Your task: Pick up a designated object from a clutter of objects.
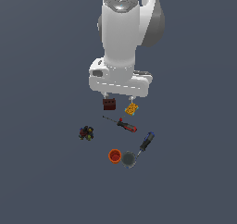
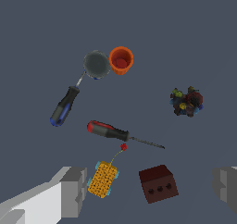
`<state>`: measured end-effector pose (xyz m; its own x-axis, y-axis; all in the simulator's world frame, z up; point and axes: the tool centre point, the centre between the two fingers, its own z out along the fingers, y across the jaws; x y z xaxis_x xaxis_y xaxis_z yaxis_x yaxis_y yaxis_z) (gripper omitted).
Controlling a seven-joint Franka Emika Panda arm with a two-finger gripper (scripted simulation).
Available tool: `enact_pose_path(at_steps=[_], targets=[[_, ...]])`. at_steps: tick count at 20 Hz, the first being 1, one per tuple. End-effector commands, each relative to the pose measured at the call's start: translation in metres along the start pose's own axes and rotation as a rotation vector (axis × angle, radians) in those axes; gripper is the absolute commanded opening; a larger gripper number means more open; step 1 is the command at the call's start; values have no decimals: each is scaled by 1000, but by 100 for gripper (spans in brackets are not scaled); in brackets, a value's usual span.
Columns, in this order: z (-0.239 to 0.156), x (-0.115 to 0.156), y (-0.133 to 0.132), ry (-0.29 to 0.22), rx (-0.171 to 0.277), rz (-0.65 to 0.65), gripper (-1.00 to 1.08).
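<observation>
The yellow-orange block (image 1: 131, 108) lies flat on the dark grey table (image 1: 41, 172), just under the white arm's wrist and beside a dark red box (image 1: 109, 104), the two near each other but apart. In the wrist view the block (image 2: 103, 179) shows a bumpy grid top and is slightly longer one way, that long side tilted a little off the line running away from the camera. The fingers (image 2: 150, 190) are spread wide apart, holding nothing, one pale grey finger (image 2: 73, 190) close beside the block and the other (image 2: 227, 190) well off past the red box (image 2: 158, 183). So both the block and the box sit between the open fingers, the block hard toward one finger rather than centred. To my eye the grasp has not begun; the hand would need to slide toward the block so the box falls outside the gap, then descend. A red-handled screwdriver (image 2: 107, 131) lies just beyond the block, its shaft pointing away over the box. Farther off are a blue-handled tool (image 2: 64, 106), a grey cup (image 2: 96, 63) touching an orange cup (image 2: 121, 60), and a dark multicoloured cluster (image 2: 186, 101) on its own
</observation>
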<state>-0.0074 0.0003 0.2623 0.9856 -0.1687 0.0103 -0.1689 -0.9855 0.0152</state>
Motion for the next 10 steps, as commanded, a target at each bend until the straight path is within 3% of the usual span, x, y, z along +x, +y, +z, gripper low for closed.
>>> enact_pose_path(at_steps=[1, 10], targets=[[20, -6, -6, -1, 0, 40, 100], [100, -40, -27, -3, 1, 209, 100]])
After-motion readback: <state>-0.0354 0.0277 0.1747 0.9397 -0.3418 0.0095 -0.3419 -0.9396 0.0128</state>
